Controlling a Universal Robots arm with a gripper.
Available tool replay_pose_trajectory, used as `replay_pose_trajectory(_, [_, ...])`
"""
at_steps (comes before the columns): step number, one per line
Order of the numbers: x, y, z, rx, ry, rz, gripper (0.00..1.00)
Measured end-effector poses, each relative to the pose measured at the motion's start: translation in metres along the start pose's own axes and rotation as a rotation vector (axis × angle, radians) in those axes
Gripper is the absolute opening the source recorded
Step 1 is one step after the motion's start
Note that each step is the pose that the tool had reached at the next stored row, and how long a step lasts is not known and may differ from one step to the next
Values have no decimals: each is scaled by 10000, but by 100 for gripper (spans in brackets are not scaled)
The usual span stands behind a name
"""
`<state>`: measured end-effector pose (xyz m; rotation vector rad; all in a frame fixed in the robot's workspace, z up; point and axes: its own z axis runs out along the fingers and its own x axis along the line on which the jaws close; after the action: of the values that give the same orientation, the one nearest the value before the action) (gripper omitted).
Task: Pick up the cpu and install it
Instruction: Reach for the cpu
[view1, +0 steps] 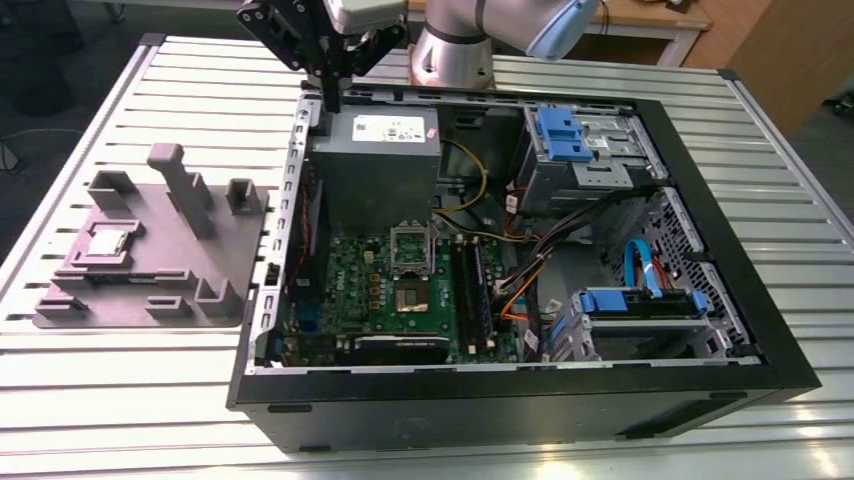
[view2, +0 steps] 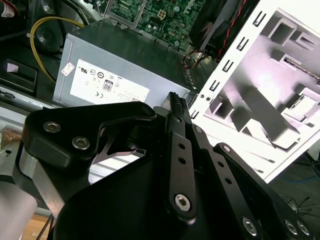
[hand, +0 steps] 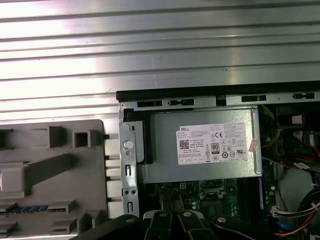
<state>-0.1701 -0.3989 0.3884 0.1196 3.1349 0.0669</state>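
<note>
Since my fingers (view2: 174, 102) are pressed together with nothing between them, my gripper (view1: 328, 98) is closed and empty. It hangs tips down over the far wall of the open computer case (view1: 727, 250), just above the corner of the grey power supply (view1: 376, 155). The case lies on its side on the slatted table (view1: 107, 400), I judge so that the green motherboard (view1: 387, 300) faces up and can be reached from above. The tall metal socket frame (view1: 411, 243) on the board looks lifted open, ready to take a chip.

Outside the case, just beside its wall on the exterior view's left, lies the grey fixture (view1: 227, 255). The cpu (view1: 110, 241) sits flat in a shallow seat on it, silvery top up, which I take to be there to keep it square for a grasp from above. It lies well apart from my gripper, to the exterior view's left and nearer that camera, with the case wall and fixture blocks between us.
</note>
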Motion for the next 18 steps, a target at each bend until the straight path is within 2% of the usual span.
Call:
replay_pose_trajectory(4, [9,-1,0,0,0,-1,10])
replay_pose_trajectory(6, [67,-5,0,1,1,0,10])
replay_pose_trajectory(11, [79,-6,1,0,0,0,10])
replay_pose_trajectory(18, [90,-7,9,4,37,1,10])
